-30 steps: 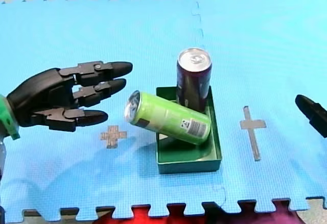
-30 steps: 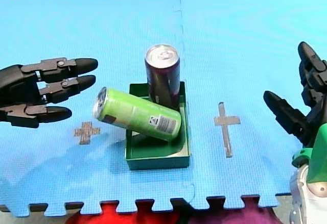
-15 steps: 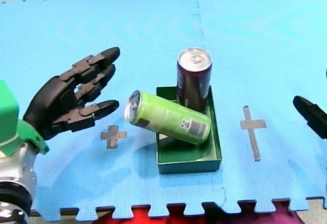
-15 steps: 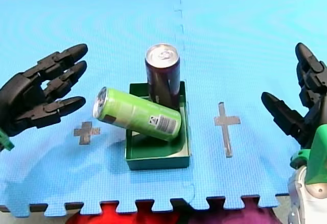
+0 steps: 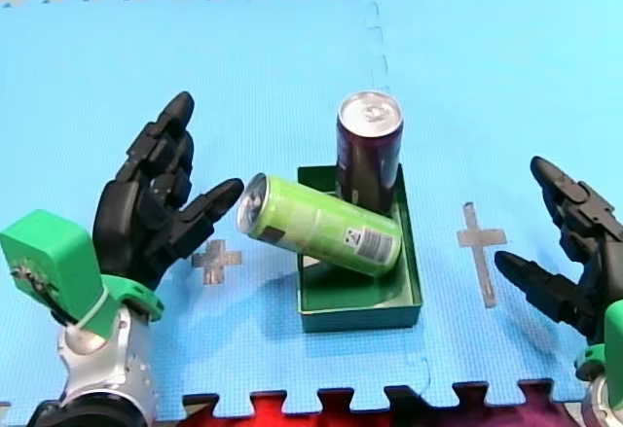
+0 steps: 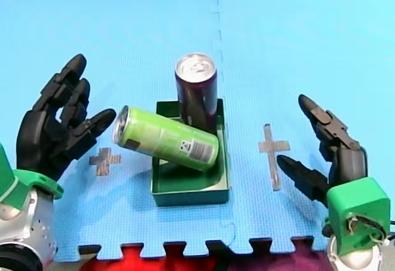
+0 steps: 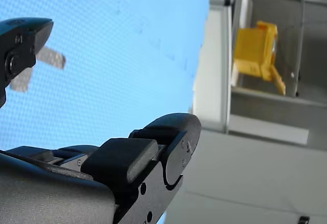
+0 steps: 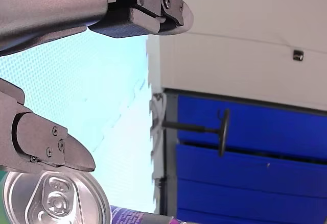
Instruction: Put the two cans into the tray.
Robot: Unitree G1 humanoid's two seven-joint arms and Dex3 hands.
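Centre of frame: you have the green tray [image 5: 360, 312] on the blue foam mat [image 5: 243, 57]. The purple can [image 5: 369, 155] stands upright at the tray's upper end. The green can [image 5: 319, 224] lies on its side, tilted, its base end inside the tray and its lid end propped over the tray's left rim, overhanging the mat.

Lower left: your left hand [image 5: 161, 203] is uncurled and holds nothing; its thumb tip is just beside the green can's lid (contact cannot be told).

Lower right: your right hand [image 5: 565, 252] is likewise unclenched and empty, near the right grey tape cross [image 5: 481, 252]. Another tape cross [image 5: 216, 260] sits by the left hand.
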